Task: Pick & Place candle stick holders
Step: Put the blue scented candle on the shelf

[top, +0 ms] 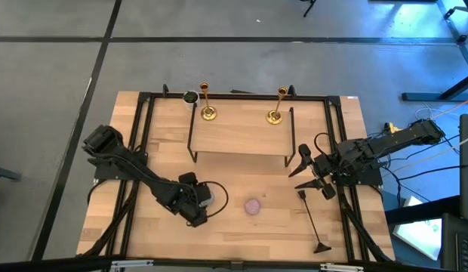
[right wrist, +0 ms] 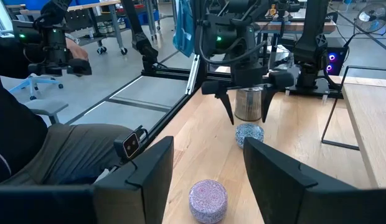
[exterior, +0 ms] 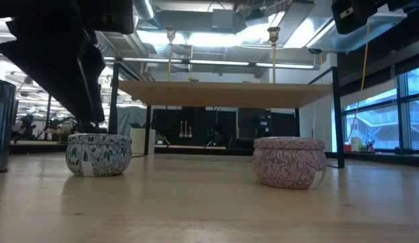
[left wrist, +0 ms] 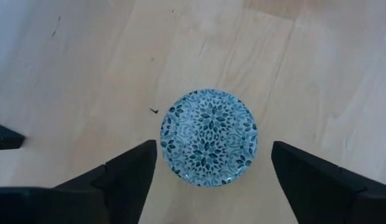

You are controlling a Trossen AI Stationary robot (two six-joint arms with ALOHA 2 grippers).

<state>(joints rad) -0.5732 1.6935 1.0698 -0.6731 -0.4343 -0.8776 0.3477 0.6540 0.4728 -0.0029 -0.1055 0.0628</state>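
Left gripper (left wrist: 208, 171), jaws apart, straddles the round blue-patterned candle tin (left wrist: 209, 137) without gripping it. Two slim brass candle stick holders (top: 207, 102) stand untouched on the far raised wooden shelf (top: 241, 136). Right gripper (top: 311, 172) waits right, fingers apart, empty. Next probably: reach for a holder.

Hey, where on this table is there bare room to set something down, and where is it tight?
Free: the shelf top in front of the two candle stick holders, and the tabletop between the pink candle and the right gripper. Crowded: around the blue candle, where the open left gripper hovers.
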